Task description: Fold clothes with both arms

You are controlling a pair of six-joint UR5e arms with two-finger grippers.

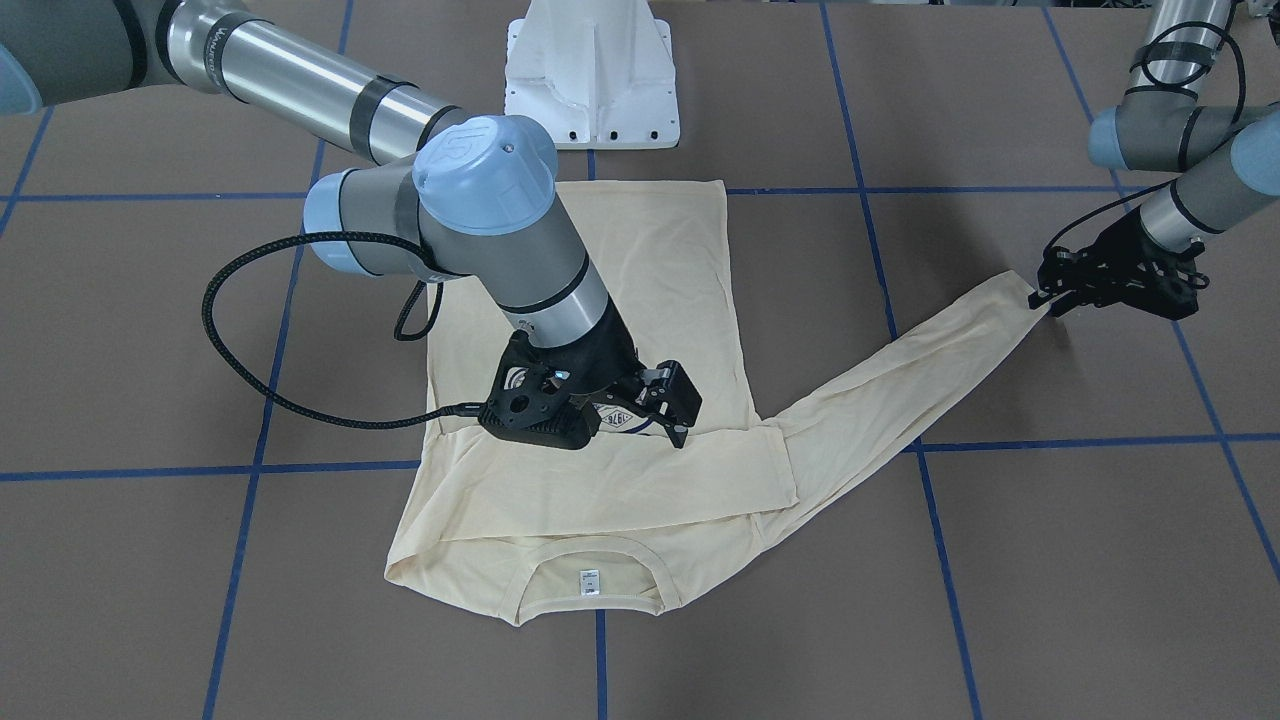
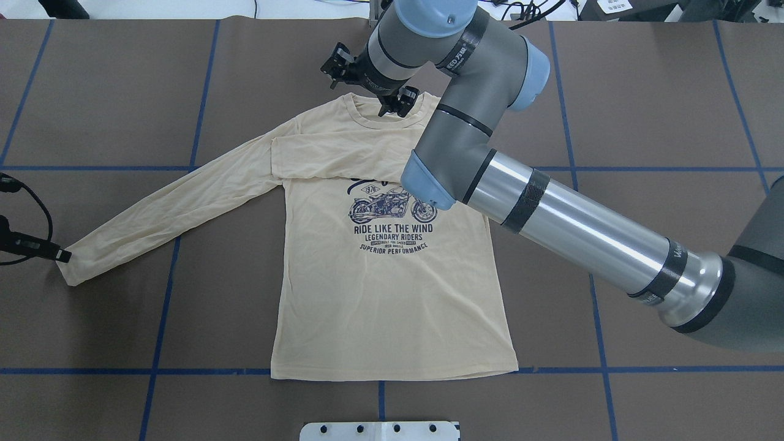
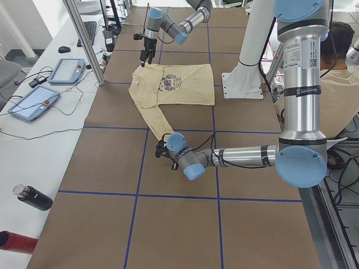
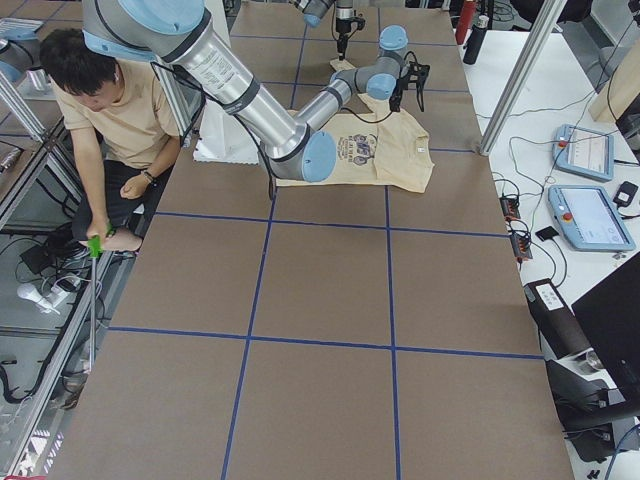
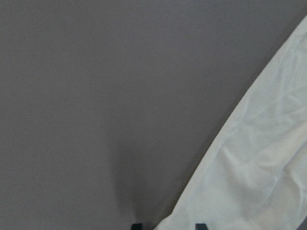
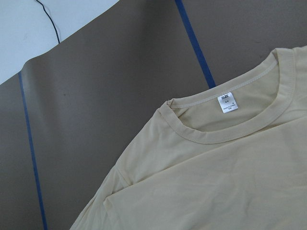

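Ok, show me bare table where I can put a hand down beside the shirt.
The widest bare table is the wedge between the stretched sleeve and the T-shirt body. The patch past the opposite side seam is bare too, but the right arm spans above it. Crowded: the collar below the right gripper, and the cuff at the left gripper.

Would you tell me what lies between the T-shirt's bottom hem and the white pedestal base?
Only bare brown table crossed by blue tape lines, as the overhead view shows; the T-shirt and the base do not touch.
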